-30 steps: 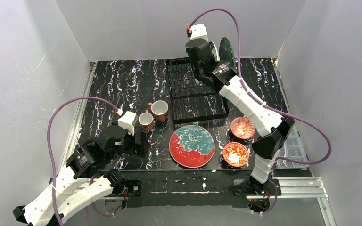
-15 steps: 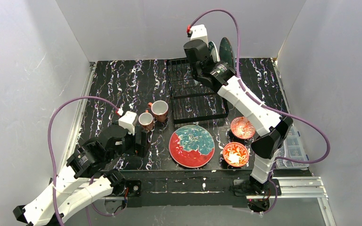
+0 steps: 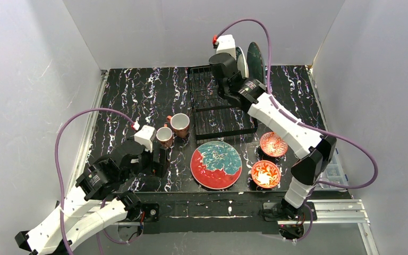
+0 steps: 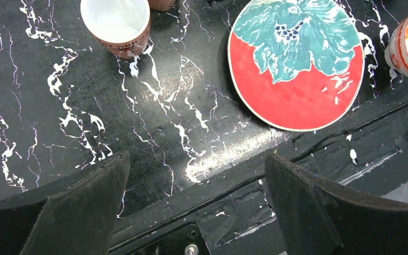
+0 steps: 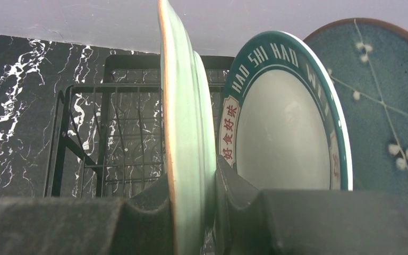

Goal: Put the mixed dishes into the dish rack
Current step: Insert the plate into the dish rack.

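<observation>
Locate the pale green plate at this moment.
In the right wrist view, the pale green plate is upright and edge-on, clamped in the right pincer at the dish rack, just left of the white teal-rimmed plate.

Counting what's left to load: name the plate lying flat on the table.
The red plate, teal-flowered. The pale green plate, white plate and dark teal plate stand on edge at the dish rack.

four plates (image 3: 216, 164), two mugs (image 3: 180, 124), two bowls (image 3: 265, 173), one rack (image 3: 212, 114)
</observation>
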Robot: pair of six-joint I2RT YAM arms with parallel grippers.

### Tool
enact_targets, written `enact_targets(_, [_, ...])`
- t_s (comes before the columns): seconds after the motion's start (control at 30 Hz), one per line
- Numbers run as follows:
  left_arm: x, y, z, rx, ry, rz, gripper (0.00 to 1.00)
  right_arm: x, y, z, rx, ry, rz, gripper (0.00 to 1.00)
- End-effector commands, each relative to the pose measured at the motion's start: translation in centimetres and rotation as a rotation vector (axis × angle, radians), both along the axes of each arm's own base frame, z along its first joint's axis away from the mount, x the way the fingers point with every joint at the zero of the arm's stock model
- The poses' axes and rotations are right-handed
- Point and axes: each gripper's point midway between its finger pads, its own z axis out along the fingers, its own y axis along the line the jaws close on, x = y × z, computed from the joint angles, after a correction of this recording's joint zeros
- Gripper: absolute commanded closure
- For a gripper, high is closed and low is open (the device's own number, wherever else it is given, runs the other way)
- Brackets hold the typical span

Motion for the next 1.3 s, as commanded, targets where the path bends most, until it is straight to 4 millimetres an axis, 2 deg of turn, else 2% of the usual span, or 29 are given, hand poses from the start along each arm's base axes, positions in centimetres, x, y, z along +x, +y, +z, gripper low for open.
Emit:
enact_targets(0.0, [0.2, 0.1, -0.4, 0.019, 0.000, -0.003, 0.02, -0.8, 0.1, 1.0, 0.039, -0.031, 0.029, 0.99])
enact_targets(0.37, [0.2, 0.1, -0.5, 0.023, 0.005, -0.003, 0.02, -2.1, 0.3, -0.7, 0.025, -0.015, 0.047, 0.97])
enact_targets(0.63, [0.2, 0.1, -0.5, 0.023, 0.002, 0.000, 0.02, -3.0, 0.4, -0.9, 0.038, -0.018, 0.057, 0.70])
enact_targets(1.07, [0.4, 0.2, -0.8, 0.042, 0.013, 0.016, 0.02, -4.5, 0.1, 0.8, 0.097, -0.023, 0.110, 0.46])
enact_targets(1.27, [0.4, -0.1, -1.0, 0.054, 0.041, 0.011, 0.02, -5.9, -0.4, 2.2, 0.135, -0.022, 0.155, 0.41])
